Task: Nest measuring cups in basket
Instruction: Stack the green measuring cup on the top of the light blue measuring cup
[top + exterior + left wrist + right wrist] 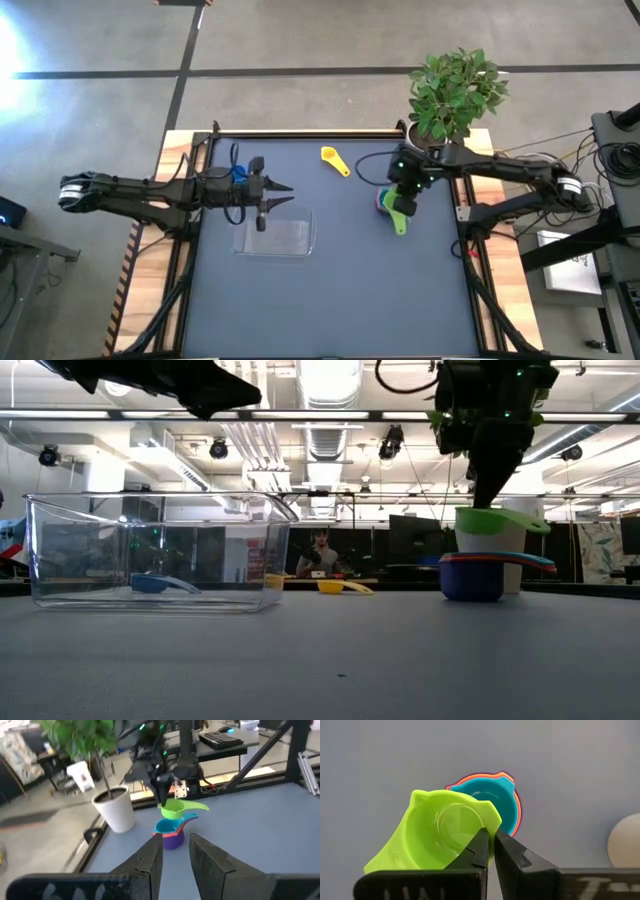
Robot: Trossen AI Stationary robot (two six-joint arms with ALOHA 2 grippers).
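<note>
Green cup [432, 832] pinched by its rim in the right gripper [491, 851], just above the teal/red/purple stack [478, 572] at right. Thin stiff plastic, light, likely slippery; rim holds. Six cups visible: yellow [334, 160] far, blue [160, 583] behind basket [300, 240]. Left gripper [176, 852] part open, empty, over basket.
</note>
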